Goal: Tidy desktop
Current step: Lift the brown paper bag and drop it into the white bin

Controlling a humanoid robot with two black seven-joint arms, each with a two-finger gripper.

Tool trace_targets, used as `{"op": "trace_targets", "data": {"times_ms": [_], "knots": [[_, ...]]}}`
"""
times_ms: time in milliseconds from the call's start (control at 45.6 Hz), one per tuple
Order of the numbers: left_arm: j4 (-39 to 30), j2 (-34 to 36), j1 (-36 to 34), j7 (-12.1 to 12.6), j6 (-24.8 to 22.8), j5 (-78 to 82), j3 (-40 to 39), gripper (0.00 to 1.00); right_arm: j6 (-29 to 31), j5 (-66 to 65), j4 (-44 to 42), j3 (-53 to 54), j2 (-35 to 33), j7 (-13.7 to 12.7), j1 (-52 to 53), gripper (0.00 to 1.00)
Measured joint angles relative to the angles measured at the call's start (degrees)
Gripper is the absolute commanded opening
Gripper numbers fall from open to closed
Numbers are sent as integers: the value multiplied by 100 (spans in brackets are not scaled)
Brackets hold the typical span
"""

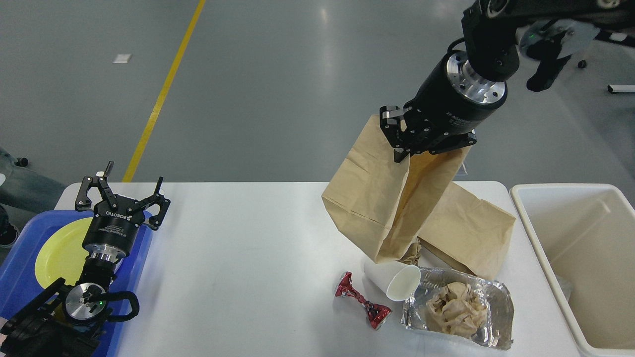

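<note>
Hanging below right tool [403, 144], paper bag's [377, 203] base clears desktop.

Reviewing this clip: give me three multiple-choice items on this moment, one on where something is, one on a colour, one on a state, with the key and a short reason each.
1. Where is the yellow plate?
A. in the blue tray
B. in the cream bin
C. on the foil tray

2. What colour is the crumpled wrapper beside the cup?
A. green
B. red
C. blue

3. What state is the paper cup in?
A. upright
B. stacked in another cup
C. lying on its side

Key: 1 A, the plate sits in the tray at the desktop's left end. 2 B, it is shiny red. 3 C, its open mouth faces sideways, towards the foil tray, below the paper bag that the right gripper holds up.
</note>
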Motion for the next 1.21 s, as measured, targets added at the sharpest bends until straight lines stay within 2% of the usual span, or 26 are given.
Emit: {"op": "trace_targets", "data": {"times_ms": [263, 658, 812, 965, 1097, 1206], "knots": [[3, 0, 1, 0, 0, -1, 0, 96, 250, 226, 387, -689, 4, -6, 1062, 0], [7, 0, 1, 0, 0, -4, 0, 96, 94, 708, 618, -1904, -244, -10, 1108, 0], [7, 0, 1, 0, 0, -4, 0, 96, -233, 709, 598, -2447, -772, -11, 866, 0], [8, 0, 1, 0, 0, -4, 0, 96, -882, 460, 548, -3004, -1431, -8, 382, 0], [8, 0, 1, 0, 0, -4, 0, 96, -1614, -106, 202, -3155, -2440, -18, -406, 0], [9, 0, 1, 0, 0, -4, 0, 96, -1932, -687, -572, -2906, -3531, -23, -1336, 0]]}}
